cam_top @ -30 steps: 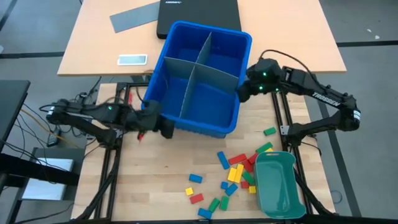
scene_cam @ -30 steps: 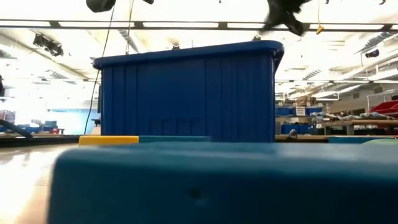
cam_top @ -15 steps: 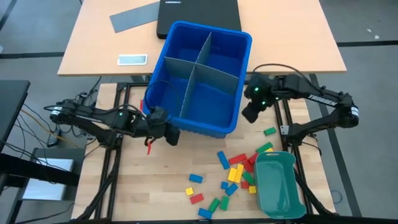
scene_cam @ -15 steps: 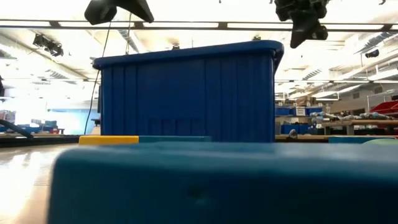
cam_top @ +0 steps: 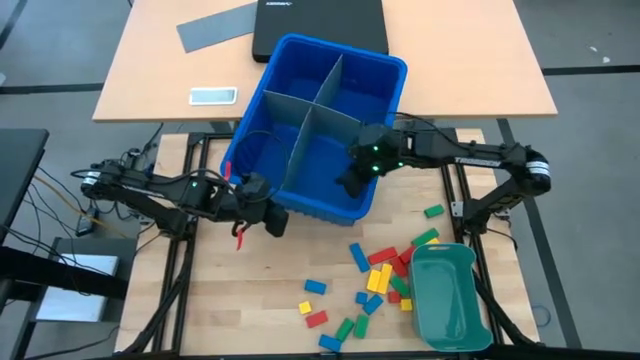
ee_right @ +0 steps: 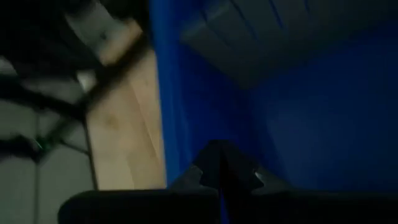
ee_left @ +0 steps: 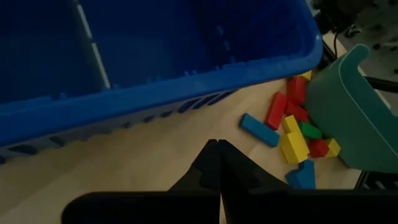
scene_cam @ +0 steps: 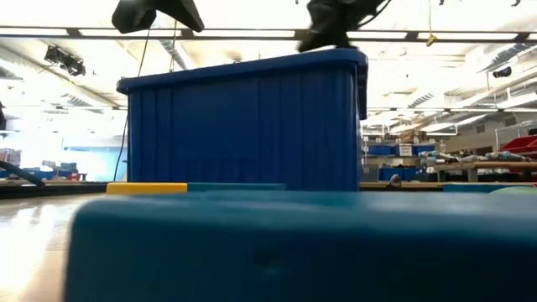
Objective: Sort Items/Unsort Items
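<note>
My right tool point(cam_top: 352, 183) reaches over the blue bin point(cam_top: 385, 75), fingers together, empty; my left tool point(cam_top: 272, 221) waits beside its near wall, closed.

high: bright, even | low: ceiling glare, foreground blurred | right wrist: dim, motion-blurred

A pale wooden desk point(cam_top: 150, 70) stands on grey floor point(cam_top: 590, 40), carrying a dark closed laptop point(cam_top: 318, 22) and a grey flat sheet point(cam_top: 215, 27). Long ceiling light strips point(scene_cam: 243, 34) brighten the workshop, with cluttered shelves point(scene_cam: 453, 155) behind.
</note>
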`<state>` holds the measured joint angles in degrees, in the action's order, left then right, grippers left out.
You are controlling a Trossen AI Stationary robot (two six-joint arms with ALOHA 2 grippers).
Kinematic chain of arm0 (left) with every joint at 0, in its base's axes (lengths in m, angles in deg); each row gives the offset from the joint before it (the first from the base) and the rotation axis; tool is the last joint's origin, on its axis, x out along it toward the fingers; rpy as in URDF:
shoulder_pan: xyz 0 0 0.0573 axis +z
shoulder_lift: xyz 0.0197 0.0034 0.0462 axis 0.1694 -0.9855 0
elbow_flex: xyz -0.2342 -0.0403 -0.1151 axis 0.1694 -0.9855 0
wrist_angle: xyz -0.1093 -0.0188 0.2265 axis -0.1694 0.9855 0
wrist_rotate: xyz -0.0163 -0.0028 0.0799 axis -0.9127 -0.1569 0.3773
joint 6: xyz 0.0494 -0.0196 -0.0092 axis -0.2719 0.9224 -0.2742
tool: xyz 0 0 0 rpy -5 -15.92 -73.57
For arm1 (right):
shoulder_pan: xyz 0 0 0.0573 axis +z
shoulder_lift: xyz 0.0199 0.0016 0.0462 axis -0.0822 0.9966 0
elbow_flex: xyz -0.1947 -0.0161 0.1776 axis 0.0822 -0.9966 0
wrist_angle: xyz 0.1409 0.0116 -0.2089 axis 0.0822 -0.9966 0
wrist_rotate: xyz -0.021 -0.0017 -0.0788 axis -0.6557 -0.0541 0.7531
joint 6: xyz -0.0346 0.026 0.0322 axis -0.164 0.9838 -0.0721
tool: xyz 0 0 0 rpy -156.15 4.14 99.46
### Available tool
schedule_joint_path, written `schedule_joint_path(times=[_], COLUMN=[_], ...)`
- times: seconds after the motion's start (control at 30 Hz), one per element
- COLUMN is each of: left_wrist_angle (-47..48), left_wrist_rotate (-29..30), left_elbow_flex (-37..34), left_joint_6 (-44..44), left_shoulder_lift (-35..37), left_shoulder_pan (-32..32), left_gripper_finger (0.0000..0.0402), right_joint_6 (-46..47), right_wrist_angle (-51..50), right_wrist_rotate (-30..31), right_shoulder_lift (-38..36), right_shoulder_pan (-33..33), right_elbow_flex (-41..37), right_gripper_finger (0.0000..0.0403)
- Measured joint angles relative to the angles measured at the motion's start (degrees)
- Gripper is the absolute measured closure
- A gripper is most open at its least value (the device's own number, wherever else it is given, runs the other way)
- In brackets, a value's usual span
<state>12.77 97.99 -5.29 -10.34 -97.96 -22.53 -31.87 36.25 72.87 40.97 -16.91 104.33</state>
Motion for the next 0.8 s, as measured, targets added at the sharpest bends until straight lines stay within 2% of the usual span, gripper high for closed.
schedule_joint_path(times=[0.13, 0.27, 0.43, 0.6, 0.7, 0.8], left_wrist_angle=[-0.85, 0.05, 10.26, 17.0, 21.45, 26.74], left_wrist_rotate=[-0.02, -2.12, -3.89, -2.19, 0.64, 4.1], left_elbow_flex=[0.0, -0.13, -0.24, -0.24, -0.26, -0.26], left_joint_6=[-0.02, -0.06, 2.72, 4.05, 7.54, 11.05], left_shoulder_lift=[0.0, -0.26, -2.39, -4.76, -5.2, -4.85], left_shoulder_pan=[0.0, -0.08, -0.15, 0.14, 1.54, 3.3], left_gripper_finger=[0.0401, 0.0401, 0.0401, 0.0401, 0.0401, 0.0401], right_joint_6=[1.42, -4.29, -9.88, -12.22, -12.63, -12.71], right_wrist_angle=[4.69, -1.42, -9.07, -12.78, -13.8, -14.44], right_wrist_rotate=[-0.82, 1.63, 2.75, 4.23, 7.72, 14.54], right_shoulder_lift=[1.39, 0.27, -1.71, -4.81, -7.22, -8.95], right_shoulder_pan=[-1.72, -4.74, -9.7, -13.13, -15.17, -17.4], right_elbow_flex=[1.08, 4.67, 7.6, 8.46, 8.47, 8.48], right_gripper_finger=[0.0403, 0.0403, 0.0403, 0.0403, 0.0403, 0.0403])
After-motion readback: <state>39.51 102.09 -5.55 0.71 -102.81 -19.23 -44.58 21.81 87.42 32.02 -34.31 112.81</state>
